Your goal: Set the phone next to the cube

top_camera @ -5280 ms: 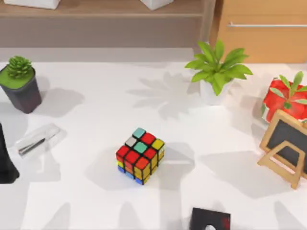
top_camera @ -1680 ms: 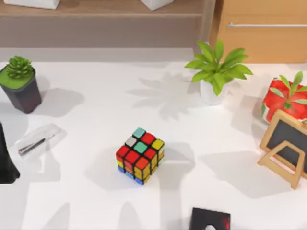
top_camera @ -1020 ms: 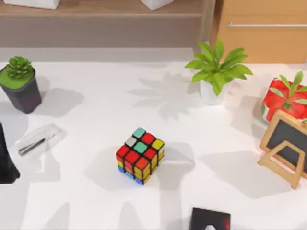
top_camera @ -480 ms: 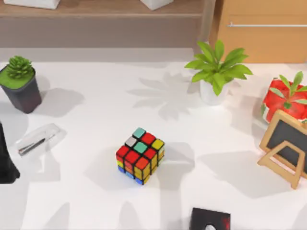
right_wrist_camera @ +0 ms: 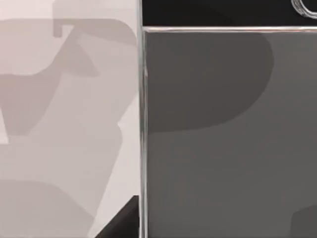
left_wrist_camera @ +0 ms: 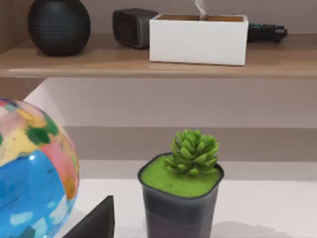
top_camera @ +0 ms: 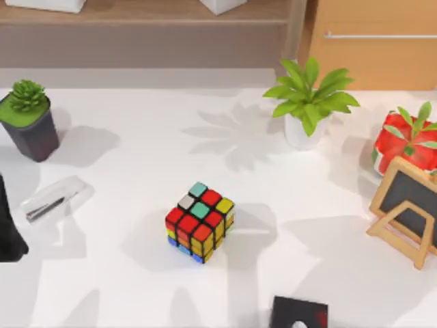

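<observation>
phone (right_wrist_camera: pixel 228 134) in view with the white table (right_wrist_camera: pixel 64 124), black home-button end far from the right wrist camera; finger state unclear

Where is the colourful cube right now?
In the top view the cube sits on the white table near the middle, a little toward the front. The small black square item lies to its front right, with the potted plant farther behind.
</observation>
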Motion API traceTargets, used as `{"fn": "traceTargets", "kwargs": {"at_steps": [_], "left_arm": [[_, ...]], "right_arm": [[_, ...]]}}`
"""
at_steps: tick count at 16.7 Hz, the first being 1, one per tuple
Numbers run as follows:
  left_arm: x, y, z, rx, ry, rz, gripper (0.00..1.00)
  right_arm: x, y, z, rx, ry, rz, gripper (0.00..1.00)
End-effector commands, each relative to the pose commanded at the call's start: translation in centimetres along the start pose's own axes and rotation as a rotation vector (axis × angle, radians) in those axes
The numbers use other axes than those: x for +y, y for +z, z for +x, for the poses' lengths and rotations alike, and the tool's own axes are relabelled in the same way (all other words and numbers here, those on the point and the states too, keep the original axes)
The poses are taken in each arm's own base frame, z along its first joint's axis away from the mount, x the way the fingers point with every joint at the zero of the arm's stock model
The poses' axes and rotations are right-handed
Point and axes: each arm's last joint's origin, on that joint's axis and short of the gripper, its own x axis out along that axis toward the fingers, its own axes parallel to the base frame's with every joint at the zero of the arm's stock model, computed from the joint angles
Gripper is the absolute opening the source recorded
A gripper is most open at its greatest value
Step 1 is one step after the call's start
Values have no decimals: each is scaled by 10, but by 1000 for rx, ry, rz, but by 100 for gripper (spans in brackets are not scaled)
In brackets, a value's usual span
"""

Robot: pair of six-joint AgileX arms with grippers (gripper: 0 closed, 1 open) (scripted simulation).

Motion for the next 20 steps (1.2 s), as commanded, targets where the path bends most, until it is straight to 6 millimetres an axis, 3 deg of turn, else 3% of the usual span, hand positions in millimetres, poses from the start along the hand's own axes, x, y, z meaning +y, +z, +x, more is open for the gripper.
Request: {"fn": "traceTargets", "kwargs": {"at_steps": [6, 11, 15, 20], "left_arm": [[0, 0, 0, 0, 0, 0, 100], [0, 0, 0, 0, 0, 0, 100], [0, 0, 0, 0, 0, 0, 100], [0, 0, 0, 0, 0, 0, 100]], "right_arm": [[90, 40, -47, -131, 117, 103, 0], [176, 53, -71, -127, 248, 148, 0], [245, 48, -71, -44, 298, 142, 0], [317, 25, -47, 114, 252, 92, 0]]}}
